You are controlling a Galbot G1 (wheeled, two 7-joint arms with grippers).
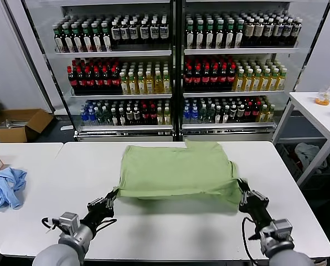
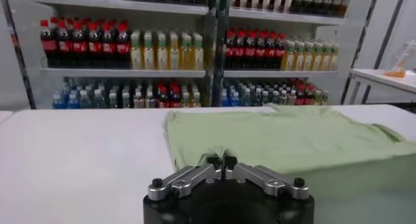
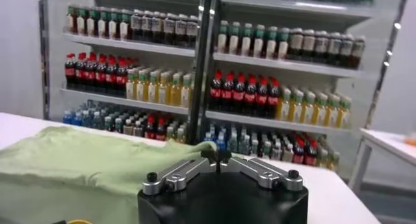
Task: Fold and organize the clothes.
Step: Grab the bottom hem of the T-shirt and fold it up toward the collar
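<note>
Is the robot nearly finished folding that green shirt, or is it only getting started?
Partway, it seems. The green shirt already lies as a rough rectangle on the white table, sleeves tucked out of sight. In hand: the left gripper and right gripper are each shut on a near corner, lifting that edge. Left to do: carry the edge over for another fold and tidy it. The blue garment lies untouched aside.

The left gripper [image 1: 113, 195] is pinched shut on the near left corner of the light green shirt [image 1: 179, 170], and the right gripper [image 1: 241, 188] is pinched shut on its near right corner. Between the two, the near hem hangs lifted just above the white table [image 1: 170, 227], the cloth spreading away beyond both. Well out past the left gripper lies a crumpled light blue garment [image 1: 5, 187].
</note>
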